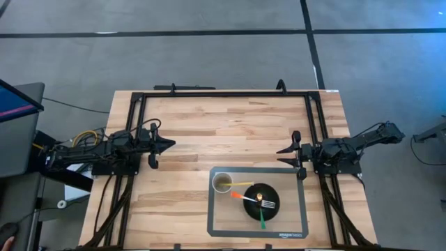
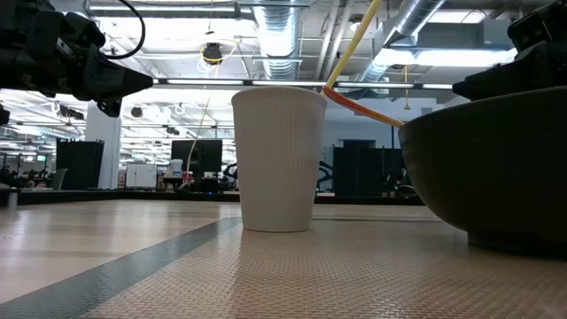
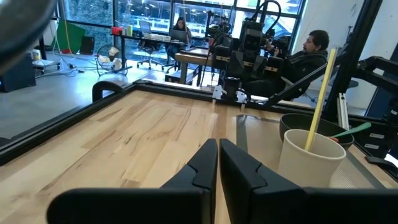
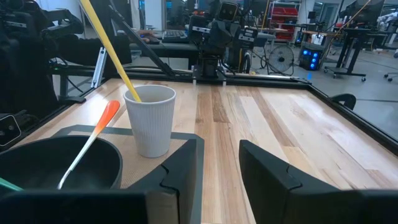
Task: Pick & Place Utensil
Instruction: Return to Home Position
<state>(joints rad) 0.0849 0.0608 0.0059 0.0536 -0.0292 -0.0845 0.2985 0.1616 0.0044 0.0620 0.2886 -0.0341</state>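
Just beside your right end effector (image 4: 217,143), part open and empty, the mat (image 1: 217,224) bears the black bowl (image 1: 249,209) with orange fork (image 1: 240,196) and white cup (image 1: 222,183) with yellow straw (image 1: 240,184). A low swing could snag the straw, toppling the cup; the left end effector (image 3: 218,144) waits closed, empty.

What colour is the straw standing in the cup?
The straw is yellow, clearest in the right wrist view.

The left arm (image 1: 104,150) and right arm (image 1: 352,143) are matte black, blocky and jointed. Well behind the left gripper (image 1: 171,145) sit looping black cables (image 1: 139,130) and what look like yellow wires (image 1: 83,137). Its fingers (image 3: 199,171) are dark angular wedges.
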